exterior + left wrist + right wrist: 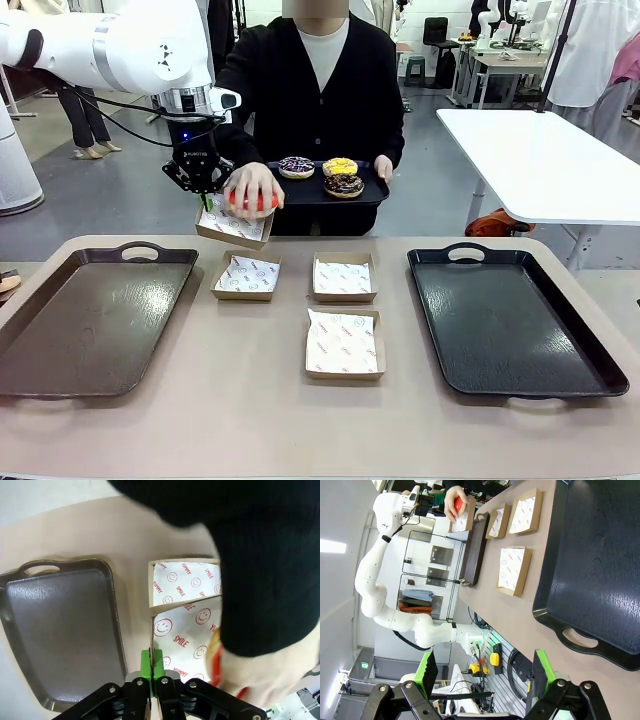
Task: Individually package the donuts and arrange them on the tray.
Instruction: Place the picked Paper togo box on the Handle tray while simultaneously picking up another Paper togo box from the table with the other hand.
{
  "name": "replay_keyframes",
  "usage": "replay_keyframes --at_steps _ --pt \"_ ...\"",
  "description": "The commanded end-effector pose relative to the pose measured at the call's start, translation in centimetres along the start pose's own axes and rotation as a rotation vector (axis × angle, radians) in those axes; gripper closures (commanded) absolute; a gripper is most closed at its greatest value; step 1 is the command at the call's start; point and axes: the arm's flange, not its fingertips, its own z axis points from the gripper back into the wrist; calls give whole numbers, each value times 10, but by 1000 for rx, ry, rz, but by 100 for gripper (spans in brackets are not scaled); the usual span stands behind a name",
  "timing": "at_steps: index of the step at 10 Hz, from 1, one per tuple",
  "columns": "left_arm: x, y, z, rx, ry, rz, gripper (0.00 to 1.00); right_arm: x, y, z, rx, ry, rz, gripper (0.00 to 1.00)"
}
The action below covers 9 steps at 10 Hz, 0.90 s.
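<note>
My left gripper (206, 198) is shut on the wall of a paper-lined box (233, 226) and holds it lifted over the table's far left. In the left wrist view the green pads (145, 661) pinch that box's wall (151, 630). A person's hand presses the red donut (250, 201) into this box; the same donut (457, 504) is small and far off in the right wrist view. The person's other hand holds a small black tray (300, 190) carrying the purple sprinkled donut (296, 166), yellow donut (340, 165) and chocolate donut (344, 185). My right gripper (485, 672) stands open, above the table's near edge.
Three open lined boxes lie mid-table (247, 276) (343, 278) (343, 345). A brown tray (95, 320) lies at the left and a black tray (510, 320) at the right, both bare. The person's black sleeve (260, 570) hangs over the lifted box.
</note>
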Motion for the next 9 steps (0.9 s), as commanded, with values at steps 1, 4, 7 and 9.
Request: replay_keyframes --at_steps 1,4,7,9 --pt "-1 0 2 1 0 18 100 0 0 1 14 -3 11 0" --pt "-1 0 2 1 0 18 100 0 0 1 14 -3 11 0" --pt "-1 0 2 1 0 18 100 0 0 1 14 -3 11 0" --pt "-1 0 2 1 0 18 100 0 0 1 14 -3 11 0"
